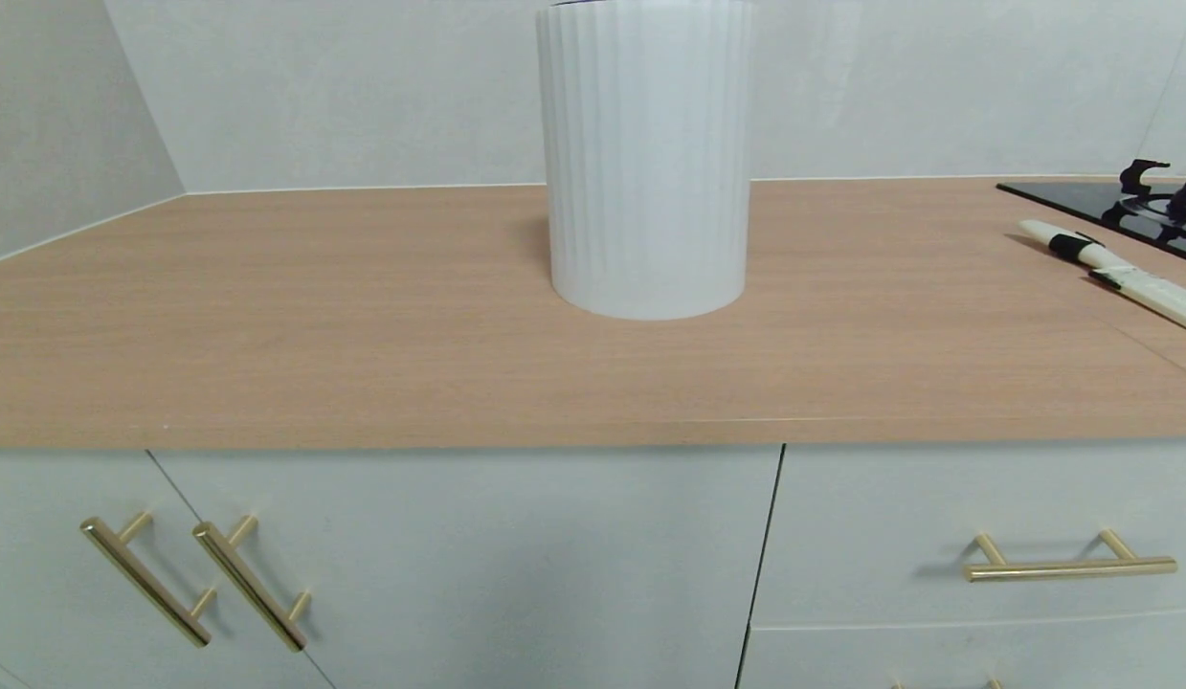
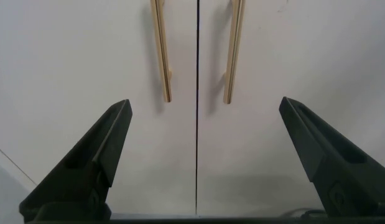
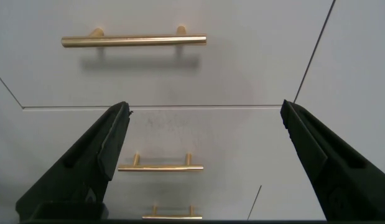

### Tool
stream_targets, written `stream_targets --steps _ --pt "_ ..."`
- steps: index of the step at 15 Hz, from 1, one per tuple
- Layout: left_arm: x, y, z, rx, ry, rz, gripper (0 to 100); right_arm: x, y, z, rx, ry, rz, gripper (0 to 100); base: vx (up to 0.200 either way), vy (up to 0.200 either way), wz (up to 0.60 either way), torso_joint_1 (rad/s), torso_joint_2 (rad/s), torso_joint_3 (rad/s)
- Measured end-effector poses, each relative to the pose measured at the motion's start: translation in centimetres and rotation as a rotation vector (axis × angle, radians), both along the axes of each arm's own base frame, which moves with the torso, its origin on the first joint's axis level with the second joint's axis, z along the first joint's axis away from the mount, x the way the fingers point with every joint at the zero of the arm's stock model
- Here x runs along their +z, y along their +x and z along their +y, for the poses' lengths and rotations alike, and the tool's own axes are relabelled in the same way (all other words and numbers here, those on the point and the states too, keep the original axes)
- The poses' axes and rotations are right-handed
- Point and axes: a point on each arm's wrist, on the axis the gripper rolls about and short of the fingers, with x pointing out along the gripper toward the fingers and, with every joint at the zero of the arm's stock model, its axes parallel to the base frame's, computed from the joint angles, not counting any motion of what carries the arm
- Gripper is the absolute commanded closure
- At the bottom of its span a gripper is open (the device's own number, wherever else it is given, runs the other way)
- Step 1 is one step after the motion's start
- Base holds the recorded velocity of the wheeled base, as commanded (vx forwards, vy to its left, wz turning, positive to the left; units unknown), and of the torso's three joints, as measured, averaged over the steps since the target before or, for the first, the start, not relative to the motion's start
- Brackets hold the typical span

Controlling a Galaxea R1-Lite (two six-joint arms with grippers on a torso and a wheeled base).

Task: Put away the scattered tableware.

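Observation:
A tall white ribbed holder (image 1: 647, 158) stands on the wooden counter (image 1: 363, 316), near the middle toward the back. At the counter's right edge lies a white utensil with black bands (image 1: 1119, 276), pointing diagonally. My left gripper (image 2: 204, 118) is open and faces white cabinet doors with two gold vertical handles (image 2: 162, 50). My right gripper (image 3: 204, 115) is open too, facing white drawer fronts with gold bar handles (image 3: 134, 41). Nothing is between either pair of fingers.
A black cooktop (image 1: 1124, 212) with a dark pan support sits at the back right corner. White walls close the counter at the back and left. Below the counter are cabinet doors (image 1: 458, 565) and drawers (image 1: 985, 536) with gold handles.

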Motion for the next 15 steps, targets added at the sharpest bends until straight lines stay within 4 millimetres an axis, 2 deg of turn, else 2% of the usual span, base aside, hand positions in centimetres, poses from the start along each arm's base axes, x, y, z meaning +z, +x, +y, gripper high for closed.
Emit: stream_targets --steps 2,6,15 --pt "0.00 0.00 0.00 0.000 0.000 0.000 0 0.00 0.00 0.00 -0.001 0.001 0.000 0 0.000 0.000 0.00 0.001 -0.03 -0.018" --pt "-0.02 0.00 0.00 0.000 0.000 0.001 0 0.00 0.00 -0.01 -0.002 0.001 0.000 0 0.000 0.000 0.00 0.025 -0.23 -0.300" --pt "0.01 0.00 0.00 0.000 0.000 -0.001 0 0.00 0.00 -0.01 -0.002 0.001 0.000 0 0.000 0.000 0.00 0.114 -0.49 -0.338"
